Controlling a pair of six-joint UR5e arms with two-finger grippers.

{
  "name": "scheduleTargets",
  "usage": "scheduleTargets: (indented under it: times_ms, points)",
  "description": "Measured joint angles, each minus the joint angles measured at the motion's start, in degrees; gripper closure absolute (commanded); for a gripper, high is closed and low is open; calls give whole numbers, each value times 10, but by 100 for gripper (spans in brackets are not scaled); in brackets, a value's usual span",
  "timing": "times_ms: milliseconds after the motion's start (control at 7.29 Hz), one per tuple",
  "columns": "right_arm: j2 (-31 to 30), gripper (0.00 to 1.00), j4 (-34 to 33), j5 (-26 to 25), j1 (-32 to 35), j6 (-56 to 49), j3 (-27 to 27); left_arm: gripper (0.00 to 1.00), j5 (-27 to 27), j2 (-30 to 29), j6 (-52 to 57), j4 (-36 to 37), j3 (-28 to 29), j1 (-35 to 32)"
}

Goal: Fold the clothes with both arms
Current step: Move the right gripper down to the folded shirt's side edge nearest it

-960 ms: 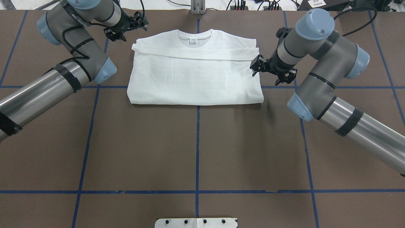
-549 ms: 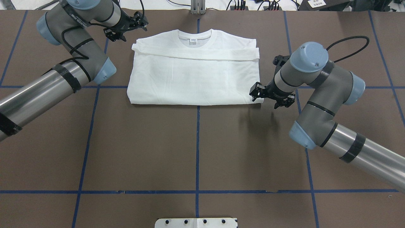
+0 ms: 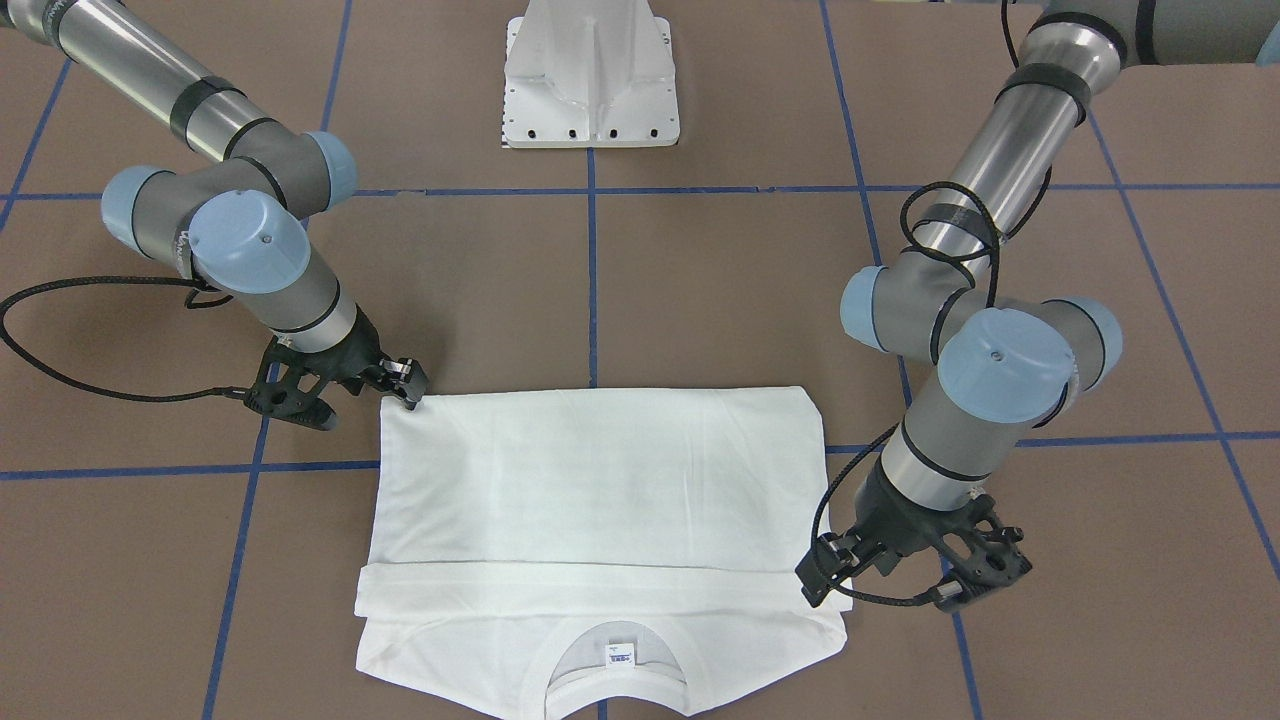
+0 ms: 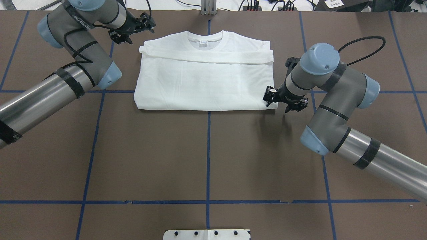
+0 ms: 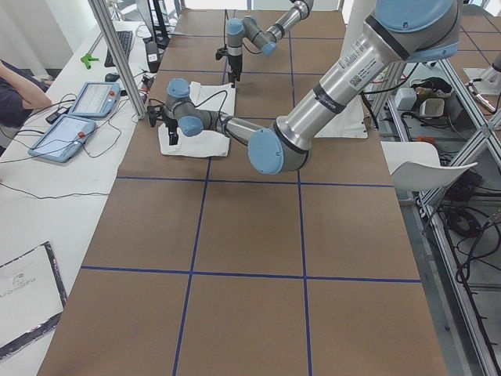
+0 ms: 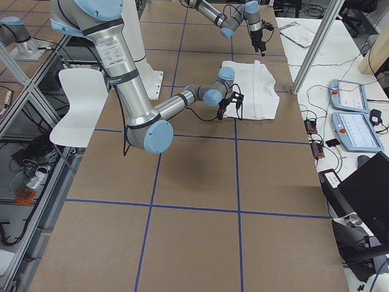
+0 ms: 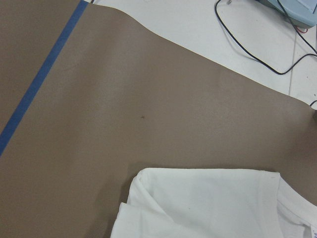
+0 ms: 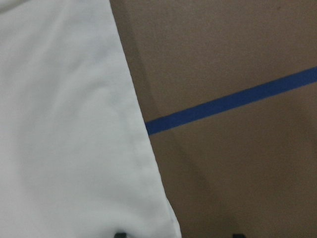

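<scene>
The white T-shirt (image 4: 203,80) lies folded flat at the far middle of the table, collar and neck label (image 4: 202,42) facing up; no printed text shows. It also shows in the front view (image 3: 600,480). My left gripper (image 4: 149,20) hovers just outside the shirt's far-left shoulder corner, open and empty; in the front view it (image 3: 815,585) is at the shoulder fold. My right gripper (image 4: 269,96) is low at the shirt's near-right corner, open. In the right wrist view the shirt's edge (image 8: 64,124) runs between its two fingertips.
The white pedestal base (image 3: 592,75) stands at the near middle edge. Blue tape lines (image 4: 208,156) grid the brown table cover. Tablets (image 5: 78,117) and cables (image 7: 257,44) lie on the white bench beyond the far edge.
My right gripper has moved from the sleeve fold along the shirt's right edge toward me, down to the near-right corner. My left gripper has barely moved. The shirt has not changed.
</scene>
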Motion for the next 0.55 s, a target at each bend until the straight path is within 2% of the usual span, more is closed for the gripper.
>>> scheduleTargets:
  times_ms: [274, 549]
  points:
    - [12, 30, -3, 0, 1, 0, -14, 2, 0, 3, 0, -2, -2, 0]
    - [17, 51, -2, 0, 1, 0, -21, 2, 0, 6, 0, -3, -3, 0]
